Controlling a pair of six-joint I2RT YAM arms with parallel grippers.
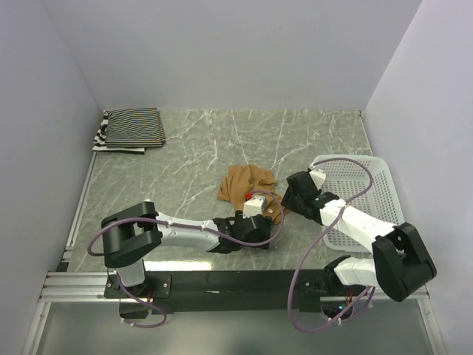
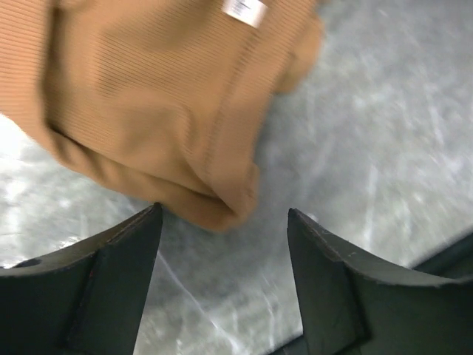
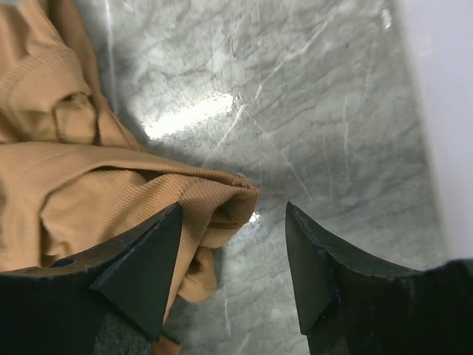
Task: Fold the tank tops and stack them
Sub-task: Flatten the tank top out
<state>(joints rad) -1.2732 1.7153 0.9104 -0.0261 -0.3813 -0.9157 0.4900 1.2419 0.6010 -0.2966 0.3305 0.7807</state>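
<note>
The plain tan-brown tank top (image 1: 242, 183) lies crumpled in the middle of the table. My left gripper (image 1: 259, 216) is at its near edge and stands open. In the left wrist view a rolled hem of the tan top (image 2: 148, 96) lies just beyond the gripper (image 2: 225, 214), not gripped. My right gripper (image 1: 290, 195) is at the top's right side, also open. In the right wrist view a corner of the tan top (image 3: 74, 185) pokes into the gap of the gripper (image 3: 233, 211), beside the left finger. Two striped tank tops (image 1: 133, 126) lie folded and stacked at the back left, thin stripes uppermost.
A white lattice basket (image 1: 369, 194) stands at the right edge of the table, partly under my right arm. White walls close in the table at the back and on both sides. The tabletop (image 1: 199, 148) is grey marble.
</note>
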